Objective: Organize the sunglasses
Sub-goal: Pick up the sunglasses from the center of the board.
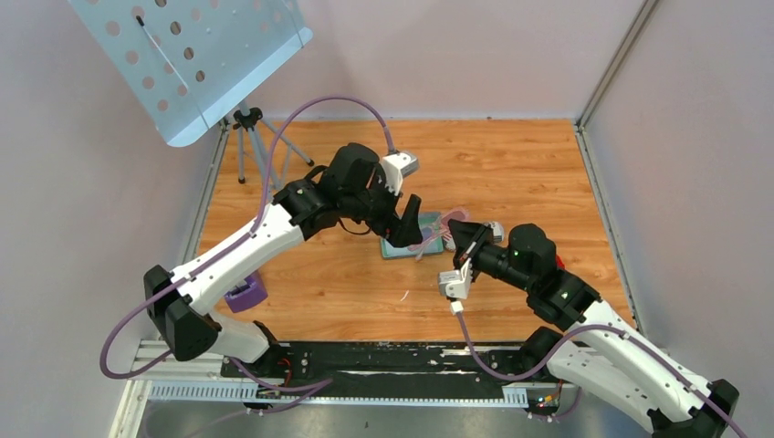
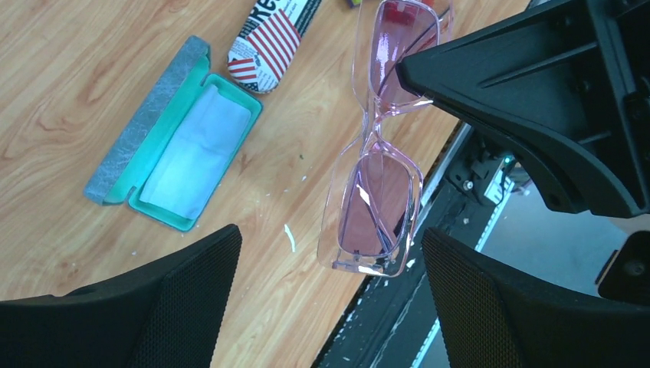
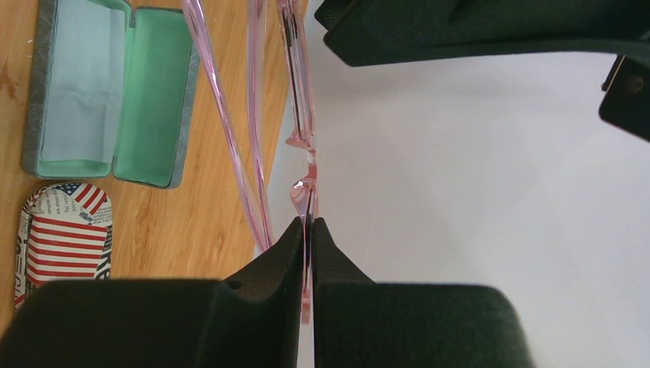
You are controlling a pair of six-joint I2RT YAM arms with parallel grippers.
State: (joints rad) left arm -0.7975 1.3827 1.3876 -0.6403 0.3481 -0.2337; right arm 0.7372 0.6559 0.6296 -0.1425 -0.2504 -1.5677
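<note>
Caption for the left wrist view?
Right gripper holds pink-tinted sunglasses above wooden table, near open teal-lined grey case and flag-patterned case.

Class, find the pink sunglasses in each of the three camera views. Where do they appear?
Top external: sunglasses at centre, just right of the case.
Left wrist: centre, lenses facing the camera.
Right wrist: top centre, edge-on, pinched by the right gripper.
Shared landmark: the open green-lined case.
</note>
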